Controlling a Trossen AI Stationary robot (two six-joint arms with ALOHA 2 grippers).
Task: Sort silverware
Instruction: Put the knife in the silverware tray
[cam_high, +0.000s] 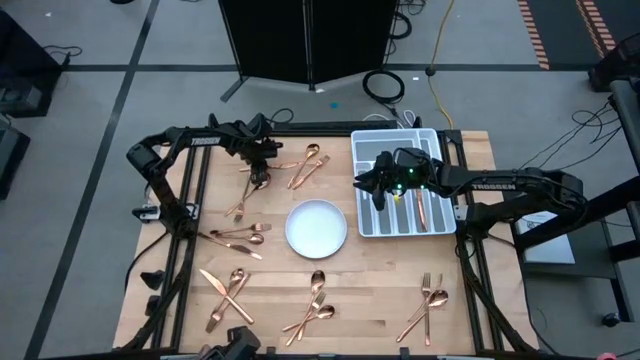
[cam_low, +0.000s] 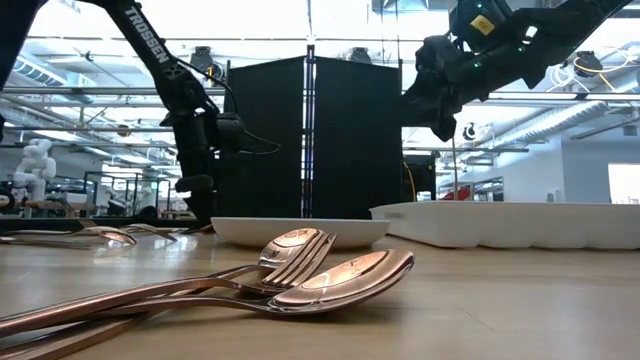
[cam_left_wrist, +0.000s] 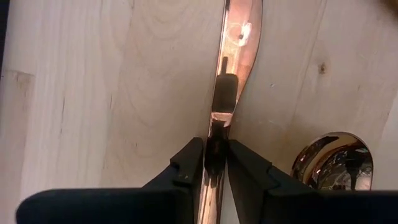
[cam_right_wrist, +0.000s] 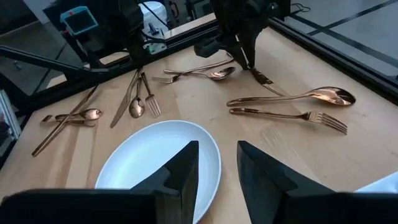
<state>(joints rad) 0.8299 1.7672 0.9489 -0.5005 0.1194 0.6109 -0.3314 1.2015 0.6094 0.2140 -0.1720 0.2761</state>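
Note:
My left gripper (cam_high: 262, 166) points down at the table's far left and is shut on a copper knife (cam_left_wrist: 239, 43). A spoon bowl (cam_left_wrist: 336, 163) lies on the wood beside that knife. In the right wrist view the same gripper (cam_right_wrist: 245, 61) shows with the knife's end (cam_right_wrist: 263, 79) beneath it. My right gripper (cam_high: 380, 192) hangs open and empty above the left edge of the white divided tray (cam_high: 400, 233); in its own view the gap (cam_right_wrist: 216, 167) looks down on the round white plate (cam_right_wrist: 155, 155). More copper silverware lies in small crossed groups on the table. My left gripper pinches the knife between its two fingers (cam_left_wrist: 186, 167), on the slim stretch (cam_left_wrist: 217, 127) where the blade narrows toward the handle. The fingers come from above, pointing steeply down, and the knife runs on past them lengthwise. The knife's blade appears to lie on the wood.
A spoon (cam_right_wrist: 292, 97) and a fork (cam_right_wrist: 292, 116) lie side by side near the knife. Other groups lie at the left (cam_high: 240, 238), near left (cam_high: 228, 296), near middle (cam_high: 315, 305) and near right (cam_high: 428, 305). The plate (cam_high: 316, 228) sits mid-table. A piece lies in the tray (cam_high: 421, 208).

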